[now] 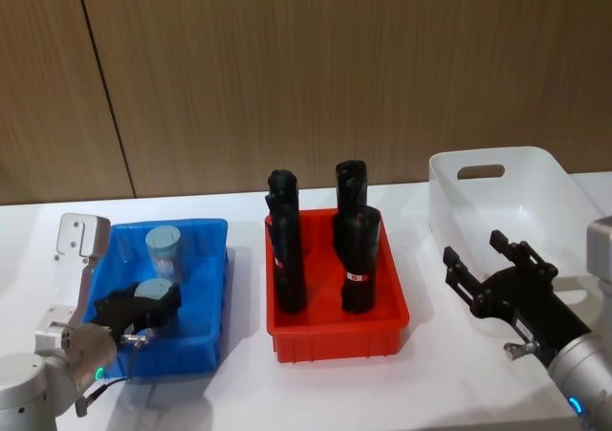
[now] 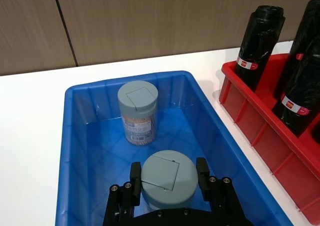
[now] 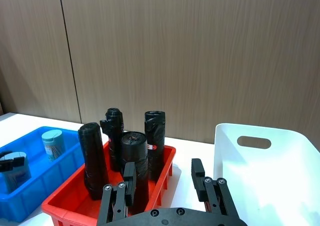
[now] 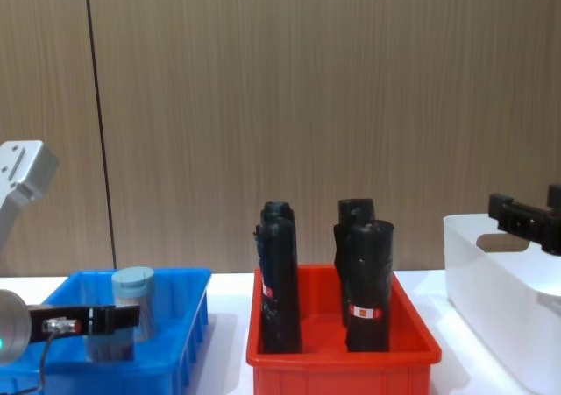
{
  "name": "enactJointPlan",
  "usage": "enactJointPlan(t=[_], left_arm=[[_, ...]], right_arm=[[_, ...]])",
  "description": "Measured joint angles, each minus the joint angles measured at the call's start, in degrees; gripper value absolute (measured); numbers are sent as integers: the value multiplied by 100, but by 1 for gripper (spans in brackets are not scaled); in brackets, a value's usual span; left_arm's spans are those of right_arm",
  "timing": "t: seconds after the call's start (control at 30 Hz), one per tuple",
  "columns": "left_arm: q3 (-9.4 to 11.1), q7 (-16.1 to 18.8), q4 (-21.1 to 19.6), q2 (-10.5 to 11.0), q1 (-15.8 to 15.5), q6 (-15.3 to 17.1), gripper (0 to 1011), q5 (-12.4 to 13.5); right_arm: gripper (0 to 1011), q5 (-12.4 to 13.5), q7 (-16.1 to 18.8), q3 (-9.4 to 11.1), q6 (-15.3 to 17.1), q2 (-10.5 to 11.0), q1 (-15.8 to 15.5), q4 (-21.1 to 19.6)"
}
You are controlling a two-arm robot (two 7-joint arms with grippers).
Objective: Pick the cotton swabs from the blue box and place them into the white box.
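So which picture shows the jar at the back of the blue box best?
The left wrist view: the back jar stands close, showing lid, label and sticks. The head view mostly shows its lid, the right wrist view shows it far off, the chest view from the side.

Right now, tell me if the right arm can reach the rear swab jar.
Probably not: the right gripper hovers by the white box, with the red bin of tall black rolls between it and that jar; the left gripper sits in the blue box.
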Motion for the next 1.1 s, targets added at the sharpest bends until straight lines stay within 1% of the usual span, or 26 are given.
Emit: enactJointPlan(t=[0.37, 0.53, 0.73, 1.1], left_arm=[[-66, 298, -246, 65, 142, 80, 668, -39], [-90, 352, -379, 100, 203, 61, 668, -33], [-110, 364, -554, 138, 264, -67, 668, 43], [-133, 228, -971, 197, 330, -523, 668, 315]], right_arm=[[688, 0, 0, 0, 0, 0, 0, 0], [688, 0, 0, 0, 0, 0, 0, 0], [688, 0, 0, 0, 0, 0, 0, 0], [688, 0, 0, 0, 0, 0, 0, 0]])
